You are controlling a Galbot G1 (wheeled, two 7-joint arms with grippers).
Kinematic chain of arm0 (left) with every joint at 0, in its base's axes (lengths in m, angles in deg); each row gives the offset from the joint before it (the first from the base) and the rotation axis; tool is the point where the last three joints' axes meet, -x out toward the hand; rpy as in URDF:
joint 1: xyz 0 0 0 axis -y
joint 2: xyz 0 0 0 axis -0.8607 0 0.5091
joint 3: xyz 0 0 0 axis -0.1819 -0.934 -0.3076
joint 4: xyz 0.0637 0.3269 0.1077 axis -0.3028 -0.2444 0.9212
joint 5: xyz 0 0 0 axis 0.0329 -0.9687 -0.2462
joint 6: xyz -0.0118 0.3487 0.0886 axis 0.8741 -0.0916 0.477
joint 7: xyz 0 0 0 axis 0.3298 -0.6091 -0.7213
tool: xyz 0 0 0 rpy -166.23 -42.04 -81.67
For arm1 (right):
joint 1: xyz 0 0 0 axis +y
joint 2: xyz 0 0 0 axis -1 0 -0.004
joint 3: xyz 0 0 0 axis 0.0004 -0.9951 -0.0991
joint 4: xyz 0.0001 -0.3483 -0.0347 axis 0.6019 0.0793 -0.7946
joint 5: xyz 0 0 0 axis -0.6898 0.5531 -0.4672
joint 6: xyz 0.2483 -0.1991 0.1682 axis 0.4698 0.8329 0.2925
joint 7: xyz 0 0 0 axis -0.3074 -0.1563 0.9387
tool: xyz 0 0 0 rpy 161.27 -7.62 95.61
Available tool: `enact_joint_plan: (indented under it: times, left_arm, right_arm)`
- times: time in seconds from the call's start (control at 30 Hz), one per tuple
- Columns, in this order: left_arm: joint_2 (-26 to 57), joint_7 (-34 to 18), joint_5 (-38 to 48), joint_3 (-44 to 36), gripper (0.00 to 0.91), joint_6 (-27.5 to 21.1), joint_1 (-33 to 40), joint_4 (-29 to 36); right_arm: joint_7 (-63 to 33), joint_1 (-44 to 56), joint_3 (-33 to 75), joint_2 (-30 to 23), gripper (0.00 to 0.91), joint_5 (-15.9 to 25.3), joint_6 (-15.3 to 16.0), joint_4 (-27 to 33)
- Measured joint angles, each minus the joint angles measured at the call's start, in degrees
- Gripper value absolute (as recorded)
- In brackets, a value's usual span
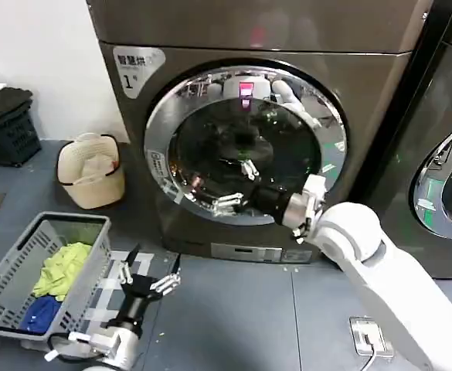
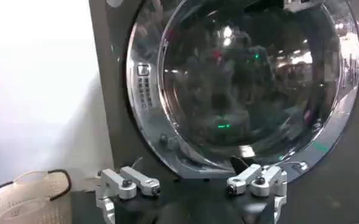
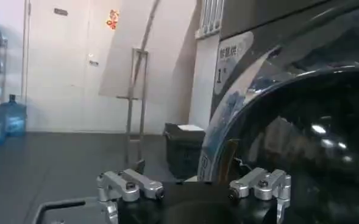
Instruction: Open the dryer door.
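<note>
While the left gripper [image 1: 148, 270] idles wide-jawed, the right gripper [image 1: 237, 185] spreads against the dryer door [image 1: 210, 85].

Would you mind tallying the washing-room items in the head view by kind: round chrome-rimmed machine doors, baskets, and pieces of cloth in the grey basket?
Round chrome-rimmed doors: 2, the dryer door and the neighbouring machine's door.
Baskets: 3, grey basket, cream basket, dark basket.
Cloths: 2, yellow-green cloth, blue cloth.
Total: 7.

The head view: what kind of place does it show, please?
Probably a laundry room or laundromat: two front-loading machines stand side by side, the dryer door on the one marked "1", with a grey laundry basket of clothes on the floor.
</note>
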Motion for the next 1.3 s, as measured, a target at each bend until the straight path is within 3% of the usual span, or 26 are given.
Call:
enact_joint_plan:
  times: [1.3]
  left_arm:
    - [-0.34, 0.0, -0.02, -0.08, 0.907, 0.13, -0.31, 0.77]
  right_arm:
    - [-2.36, -4.61, -6.07, -5.57, 0.907, 2.91, -0.67, 10.23]
